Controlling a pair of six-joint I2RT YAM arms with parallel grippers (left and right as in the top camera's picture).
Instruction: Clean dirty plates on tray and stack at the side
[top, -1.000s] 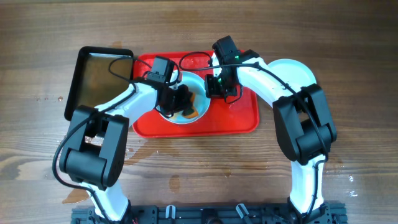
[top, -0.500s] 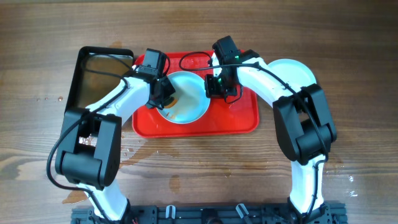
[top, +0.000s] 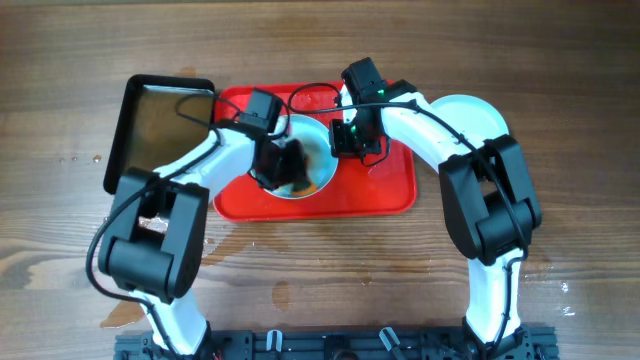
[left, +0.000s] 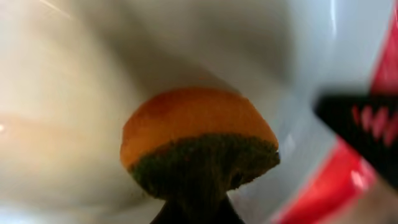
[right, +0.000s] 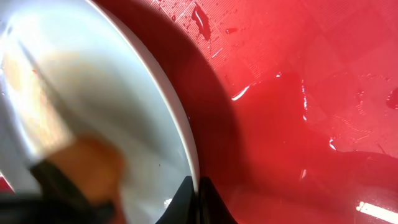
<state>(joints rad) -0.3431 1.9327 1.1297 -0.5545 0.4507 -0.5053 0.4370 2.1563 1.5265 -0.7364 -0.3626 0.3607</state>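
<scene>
Wood-grain table (top: 560, 60) fills the overhead view, with the red tray (top: 385, 195) at centre and a black pan (top: 160, 120) at its 9 o'clock. One plate (top: 316, 140) sits on the tray. Half a second ago the left gripper (top: 285, 165) was out at the plate's 9 o'clock rim. Now it is back over the middle, clenched on an orange sponge (top: 305, 185), so I take this as one more stroke of a scrub under way. The right gripper (top: 345, 135) has not shifted from the plate's 2 o'clock edge. A second plate (top: 470, 110) lies off the tray at 3 o'clock, partly under the right arm; that looks like the stacking spot.

From the left wrist, the sponge (left: 193, 130) presses its orange face to the pale plate (left: 93, 93), green scouring side toward the camera. Red tray (left: 323, 186) shows at 4 o'clock.

From the right wrist, the right gripper (right: 198, 199) is pinched shut on the plate's rim at 6 o'clock, bracing the plate (right: 93, 81). The sponge (right: 93, 162) is a blur at 8 o'clock. The tray (right: 298, 93) is wet with droplets. Faint brownish film on the plate suggests the cleaning isn't finished.
</scene>
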